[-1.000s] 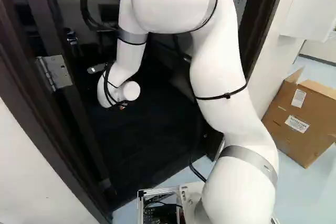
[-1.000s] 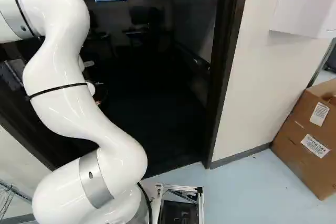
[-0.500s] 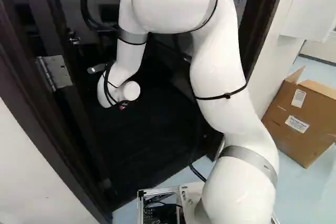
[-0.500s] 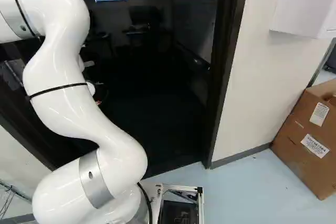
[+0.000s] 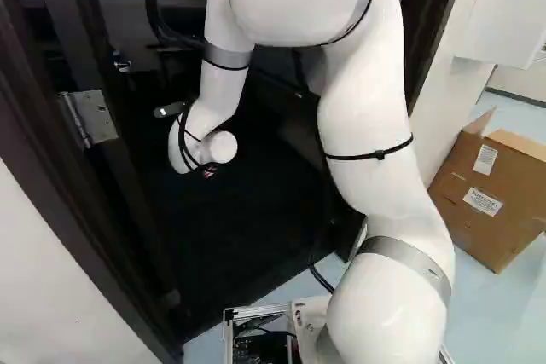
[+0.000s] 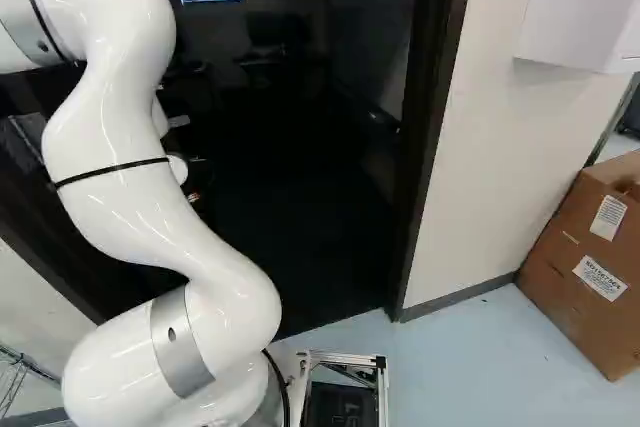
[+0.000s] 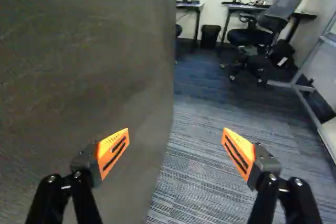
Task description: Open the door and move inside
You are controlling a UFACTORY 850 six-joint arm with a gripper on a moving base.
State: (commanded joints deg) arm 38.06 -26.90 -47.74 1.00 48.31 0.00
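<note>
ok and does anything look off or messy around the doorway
Only the cardboard box, right of the door frame in both base views: its flaps stick up unevenly, which looks untidy. No visible spill or damage.

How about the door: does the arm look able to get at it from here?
Likely yes: the open gripper faces the free edge of the door, with nothing visible between them, though the gap is hard to judge.
</note>
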